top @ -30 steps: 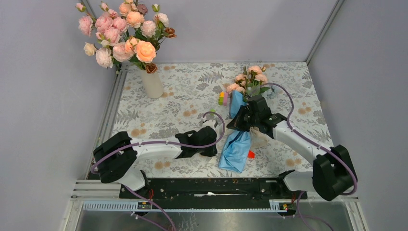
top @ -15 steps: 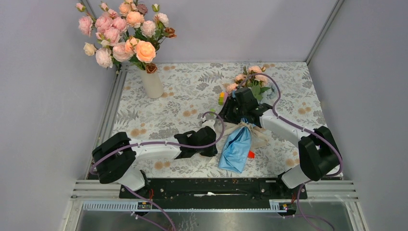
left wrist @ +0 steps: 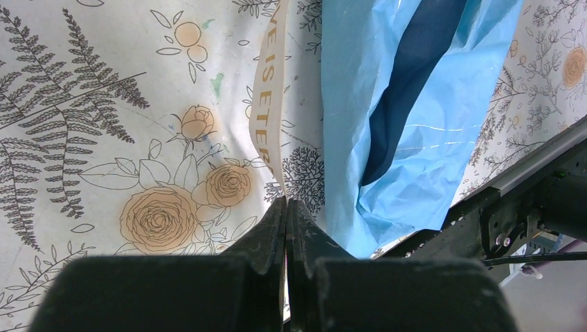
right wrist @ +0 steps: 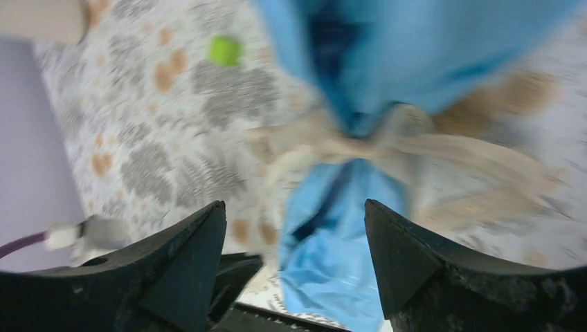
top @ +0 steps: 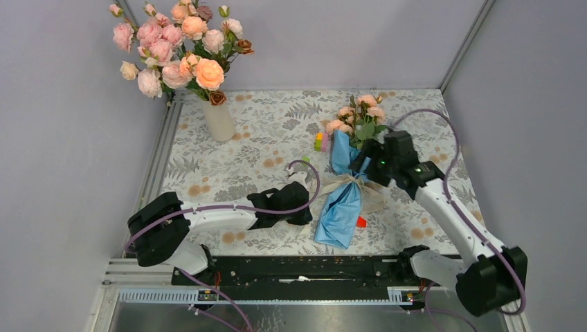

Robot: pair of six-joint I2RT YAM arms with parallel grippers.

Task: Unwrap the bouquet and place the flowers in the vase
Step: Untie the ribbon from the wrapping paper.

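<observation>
The bouquet lies on the table in crinkled light blue paper, tied at the waist with a cream ribbon. Its peach-pink flowers point to the back. My left gripper rests low beside the wrap's left edge. In the left wrist view it is shut on a tail of the ribbon. My right gripper hovers over the bouquet's upper half. Seen from the right wrist, it stands open above the ribbon knot, holding nothing. The off-white vase stands at the back left with pink blooms in it.
Small coloured blocks lie left of the bouquet's top, a green one sits nearer the left arm and a red one by the wrap's lower end. Grey walls close three sides, and a black rail runs along the front.
My right gripper has opened and swung from the bouquet's left side to its right, uncovering the upper wrap. The left gripper has stayed put, shut on the ribbon tail.
</observation>
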